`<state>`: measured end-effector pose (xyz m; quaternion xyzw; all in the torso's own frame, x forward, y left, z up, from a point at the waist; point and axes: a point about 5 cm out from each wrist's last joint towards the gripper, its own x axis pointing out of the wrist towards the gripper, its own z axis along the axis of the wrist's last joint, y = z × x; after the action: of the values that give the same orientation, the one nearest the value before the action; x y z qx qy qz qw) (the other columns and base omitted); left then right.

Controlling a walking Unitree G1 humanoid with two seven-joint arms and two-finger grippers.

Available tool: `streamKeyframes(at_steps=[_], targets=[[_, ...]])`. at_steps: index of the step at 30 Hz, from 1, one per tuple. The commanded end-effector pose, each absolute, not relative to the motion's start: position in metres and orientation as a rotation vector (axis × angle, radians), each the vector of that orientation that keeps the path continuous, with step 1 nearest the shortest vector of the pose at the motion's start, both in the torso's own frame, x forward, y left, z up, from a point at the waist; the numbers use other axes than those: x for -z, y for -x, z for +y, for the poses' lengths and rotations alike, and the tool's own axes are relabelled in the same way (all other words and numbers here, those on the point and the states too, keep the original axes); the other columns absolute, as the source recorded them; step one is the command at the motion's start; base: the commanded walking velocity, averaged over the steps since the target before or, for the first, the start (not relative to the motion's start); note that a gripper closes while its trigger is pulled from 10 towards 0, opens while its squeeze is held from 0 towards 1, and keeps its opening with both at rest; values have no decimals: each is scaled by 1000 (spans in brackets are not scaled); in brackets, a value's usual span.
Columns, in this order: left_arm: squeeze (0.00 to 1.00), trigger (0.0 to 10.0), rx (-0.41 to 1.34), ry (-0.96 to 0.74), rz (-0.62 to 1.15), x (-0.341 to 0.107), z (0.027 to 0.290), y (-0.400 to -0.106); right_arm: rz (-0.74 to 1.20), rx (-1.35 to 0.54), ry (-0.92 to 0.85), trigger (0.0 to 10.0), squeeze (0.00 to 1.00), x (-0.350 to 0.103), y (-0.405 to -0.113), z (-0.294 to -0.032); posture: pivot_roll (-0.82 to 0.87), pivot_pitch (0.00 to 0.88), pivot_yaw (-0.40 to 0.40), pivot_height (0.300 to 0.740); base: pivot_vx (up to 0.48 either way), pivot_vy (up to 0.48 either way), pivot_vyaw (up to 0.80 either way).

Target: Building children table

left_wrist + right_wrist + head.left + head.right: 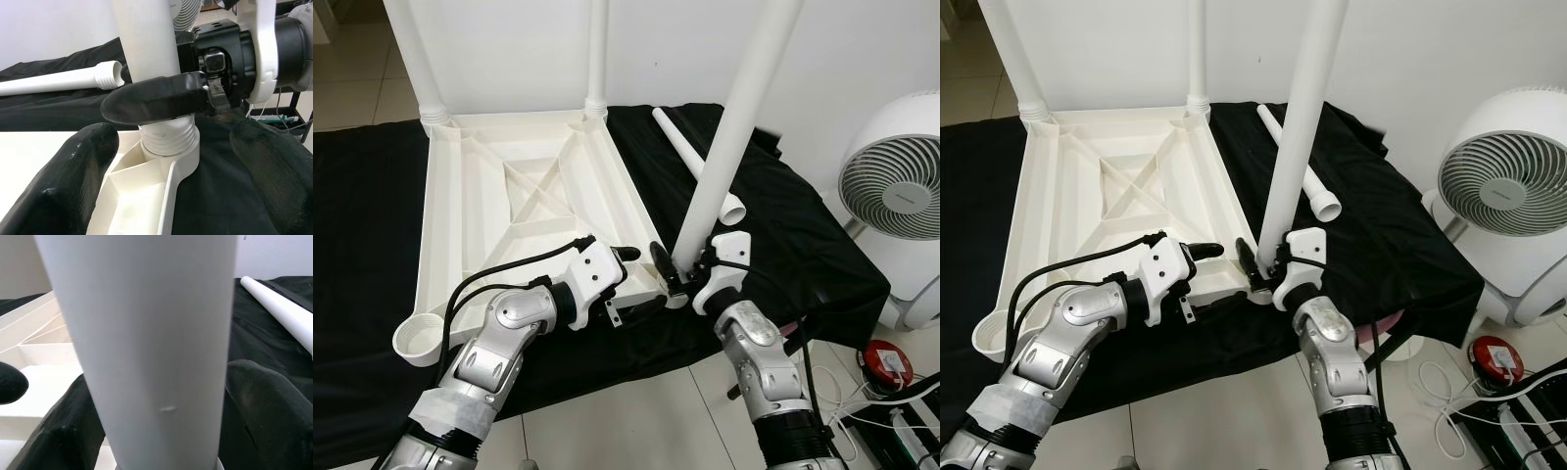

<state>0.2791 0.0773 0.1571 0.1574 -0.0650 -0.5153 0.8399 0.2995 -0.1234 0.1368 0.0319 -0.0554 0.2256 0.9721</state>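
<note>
A white plastic table top (470, 225) lies upside down on a black cloth. Two white legs (416, 59) (597, 54) stand in its far corners. A third leg (734, 127) stands slightly tilted in the near right corner socket (168, 147), its threaded end partly in. My right gripper (677, 266) is open around this leg just above the socket. My left gripper (636, 281) is open, one finger on each side of the table's near edge beside that socket. A fourth leg (690, 157) lies loose on the cloth behind.
The near left corner socket (419, 341) holds no leg. A white fan (891, 186) stands on the floor at the right, with a red device (886, 364) and cables below it. A white wall is close behind the table.
</note>
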Motion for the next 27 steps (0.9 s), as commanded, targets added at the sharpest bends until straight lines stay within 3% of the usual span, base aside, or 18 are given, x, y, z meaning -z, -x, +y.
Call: streamKeyframes(at_steps=[1, 5, 16, 18, 19, 20, 27], targets=[[0, 10000, 1065, -331, -147, -159, 77, -279, -100, -541, -26, 10000, 0, -135, -299, -130, -16, 0, -69, 740, 0, 0, 0], [0, 10000, 1075, -334, -148, -160, 76, -278, -71, -678, 79, 10000, 0, -133, -306, -143, -21, 0, -55, 740, 0, 0, 0], [0, 10000, 1091, -328, -134, -155, 73, -274, 6, -791, 156, 10000, 0, -124, -324, -152, -14, 0, -51, 740, 0, 0, 0], [0, 10000, 1086, -319, -124, -151, 72, -273, 19, -816, 172, 3529, 0, -121, -328, -151, -15, 0, -52, 740, 0, 0, 0], [0, 10000, 1083, -316, -121, -150, 71, -273, 22, -826, 174, 3529, 0, -120, -329, -151, -14, 0, -51, 740, 0, 0, 0], [0, 10000, 1077, -311, -115, -147, 71, -273, 25, -840, 172, 0, 0, -120, -330, -150, -14, 0, -51, 740, 0, 0, 0], [0, 10000, 1060, -298, -99, -142, 71, -274, 24, -856, 167, 0, 0, -118, -332, -148, -13, 0, -54, 740, 0, 0, 0]])
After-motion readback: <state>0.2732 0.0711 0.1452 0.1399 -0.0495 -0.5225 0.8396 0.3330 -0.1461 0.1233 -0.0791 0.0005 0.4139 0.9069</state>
